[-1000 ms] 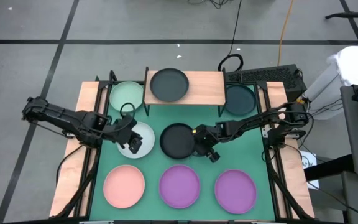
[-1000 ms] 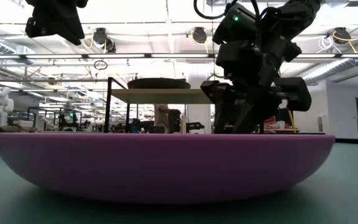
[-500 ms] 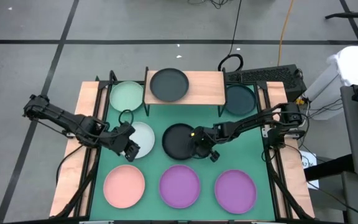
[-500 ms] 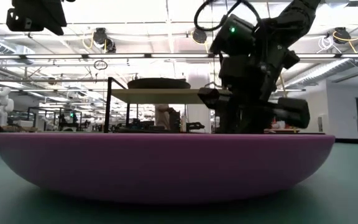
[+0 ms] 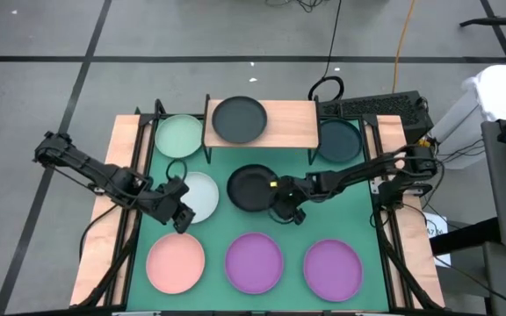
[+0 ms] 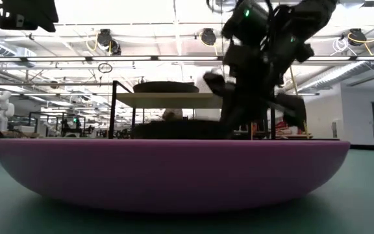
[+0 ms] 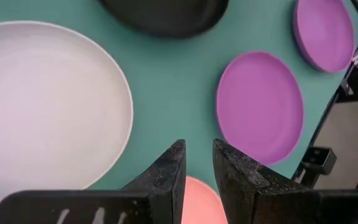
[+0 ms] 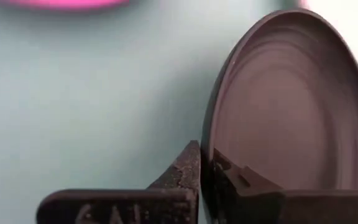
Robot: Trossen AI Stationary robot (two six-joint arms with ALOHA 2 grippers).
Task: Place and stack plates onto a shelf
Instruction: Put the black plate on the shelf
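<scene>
**Ana:** Black, matte, round and shallow: that plate in the middle of the green surface (image 5: 213,228) is the one in hand. The right gripper (image 5: 277,189) is clamped on its rim, one finger inside the dish and one outside, as the right wrist view shows.

**Ben:** Why take it by the edge?

**Ana:** My guess is that a flat plate gives nothing else to hold. The low rim is the only part two fingers can pinch. The held black plate (image 5: 251,187) looks tipped rather than lying flat, though I can't tell whether it is clear of the surface.

**Ben:** And where should it go?

**Ana:** Probably the shelf (image 5: 292,123), the light-wood board on thin black legs at the far edge. Another black plate (image 5: 239,119) already sits on its left half, so the right half is bare.

**Ben:** The left arm?

**Ana:** The left gripper (image 5: 181,217) hovers just beside the pale white-blue plate (image 5: 202,193), fingers nearly together with a narrow gap, holding nothing.

**Ben:** The rest?

**Ana:** A mint green plate (image 5: 179,136) lies left of the shelf, a dark teal plate (image 5: 338,140) right of it. Nearest the front are a pink plate (image 5: 176,262) and two purple plates (image 5: 254,262), all apart, none stacked.
</scene>
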